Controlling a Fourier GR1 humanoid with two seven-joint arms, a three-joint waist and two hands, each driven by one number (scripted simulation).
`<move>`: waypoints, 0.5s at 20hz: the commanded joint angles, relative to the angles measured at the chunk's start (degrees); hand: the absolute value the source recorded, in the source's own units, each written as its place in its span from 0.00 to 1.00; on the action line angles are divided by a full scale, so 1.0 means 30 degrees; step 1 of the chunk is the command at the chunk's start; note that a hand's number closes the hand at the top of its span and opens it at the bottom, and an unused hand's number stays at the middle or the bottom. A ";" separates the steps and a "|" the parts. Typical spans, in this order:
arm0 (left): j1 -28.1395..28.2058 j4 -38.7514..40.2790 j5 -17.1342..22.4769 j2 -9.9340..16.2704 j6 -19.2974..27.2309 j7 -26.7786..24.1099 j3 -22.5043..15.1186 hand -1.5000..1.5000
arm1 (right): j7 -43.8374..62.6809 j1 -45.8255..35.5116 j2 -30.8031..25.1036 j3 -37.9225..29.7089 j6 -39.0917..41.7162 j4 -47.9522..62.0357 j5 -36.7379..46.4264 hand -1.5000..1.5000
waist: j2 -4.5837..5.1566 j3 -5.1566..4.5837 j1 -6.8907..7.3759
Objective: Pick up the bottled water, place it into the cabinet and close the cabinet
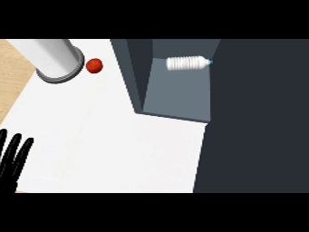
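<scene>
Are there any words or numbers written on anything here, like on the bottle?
None: no words, numbers or signs show anywhere.
Bottled water, lying in the cabinet: plain white, no label text to read.
White cylinder: blank.
Red ball: blank.
Counter: blank.
Left hand, open at the lower left: plain black.

Only one part of the robot's body shows: the left hand, at the near left corner of the scene. It is plain black all over, with no markings, screws or cables to be made out. The fingers are long, slim and round-tipped, with narrow gaps between them. No grey forearm shows behind it.
</scene>
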 commanded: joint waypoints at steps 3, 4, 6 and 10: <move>0.0200 -0.0306 0.0490 0.0960 -0.1163 0.0187 0.0736 0.00 | 0.2385 -0.2181 -0.0053 0.3917 0.0968 -0.0654 0.0458 1.00 | 0.0174 -0.0042 0.0981; 0.0304 -0.0417 0.0355 0.0982 -0.1215 0.0202 0.0570 0.00 | 0.2745 -0.2540 -0.0182 0.3559 0.0887 -0.0499 0.0481 1.00 | 0.0280 -0.0046 0.1232; 0.0159 -0.0244 0.0399 0.1121 -0.1203 0.0318 0.0758 0.00 | 0.2800 -0.3355 -0.0279 0.3269 0.0931 -0.0411 0.0605 1.00 | 0.0368 -0.0079 0.1437; 0.0313 0.0087 0.0684 0.1256 -0.1832 0.0340 0.0818 0.00 | 0.3157 -0.4342 -0.0814 0.2886 0.1154 -0.0142 0.0880 1.00 | 0.0374 -0.0189 0.1800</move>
